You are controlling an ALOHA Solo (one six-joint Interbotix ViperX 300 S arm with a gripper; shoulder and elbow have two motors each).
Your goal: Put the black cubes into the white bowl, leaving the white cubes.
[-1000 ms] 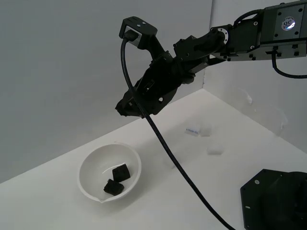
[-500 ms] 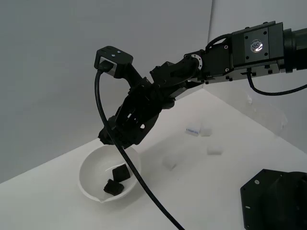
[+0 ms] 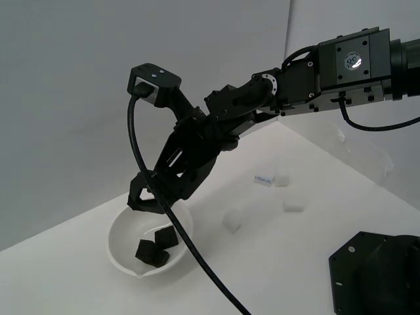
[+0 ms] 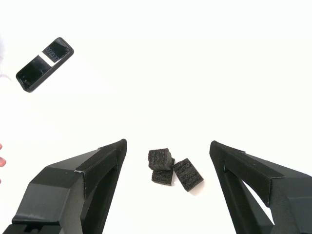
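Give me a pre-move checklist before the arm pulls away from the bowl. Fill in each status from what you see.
1. Pincer open, nothing held: ok. The wrist view shows the jaws spread wide with empty space between them.
2. Black cubes inside the white bowl: ok. The wrist view shows three bunched together below the pincer.
3. White cubes left outside the bowl: ok. Three white cubes sit on the table toward the exterior view's right; any further one cannot be made out.
4. Black cubes remaining on the table: none seen in either view, though parts are hidden by the arm, so cannot tell fully.
5. Cable free of the bowl: cannot tell; it crosses in front of the rim.
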